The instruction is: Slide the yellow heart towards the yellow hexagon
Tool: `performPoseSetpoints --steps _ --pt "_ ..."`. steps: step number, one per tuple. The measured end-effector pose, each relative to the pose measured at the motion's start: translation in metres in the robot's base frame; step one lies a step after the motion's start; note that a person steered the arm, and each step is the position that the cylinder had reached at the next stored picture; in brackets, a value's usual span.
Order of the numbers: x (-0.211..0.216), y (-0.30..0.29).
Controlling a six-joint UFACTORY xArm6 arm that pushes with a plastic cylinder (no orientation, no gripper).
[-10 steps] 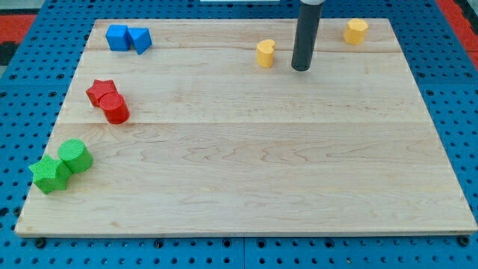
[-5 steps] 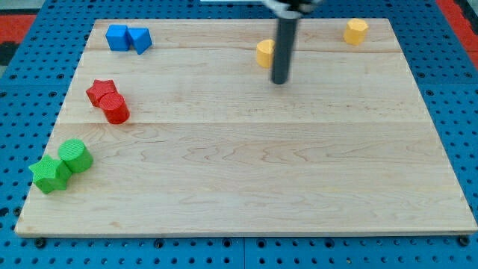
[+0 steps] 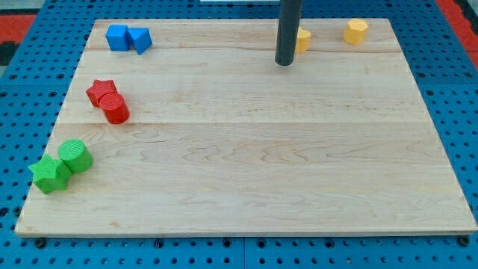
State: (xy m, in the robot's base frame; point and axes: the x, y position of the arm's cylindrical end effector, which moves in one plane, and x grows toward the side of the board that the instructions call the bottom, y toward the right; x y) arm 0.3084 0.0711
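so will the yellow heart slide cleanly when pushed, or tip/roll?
The yellow heart looks squat and flat-based, so it probably slides rather than tips or rolls. On the smooth wooden board it likely moves easily. With my tip beside its lobed edge, an off-centre push may spin it.

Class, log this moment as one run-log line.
my tip: left of yellow heart | heart: nearer yellow hexagon, apart | task: unfinished

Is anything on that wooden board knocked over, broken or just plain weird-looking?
Nothing stands out. The blocks sit flat in tidy pairs by colour: blue, red, green. My tip stands beside the yellow heart, partly hiding it, left of the yellow hexagon.
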Motion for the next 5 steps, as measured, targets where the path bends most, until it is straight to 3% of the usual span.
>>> performPoseSetpoints --steps 2,4,5 --pt "0.004 -0.013" --pt "-0.028 -0.028" --pt "-0.045 -0.009"
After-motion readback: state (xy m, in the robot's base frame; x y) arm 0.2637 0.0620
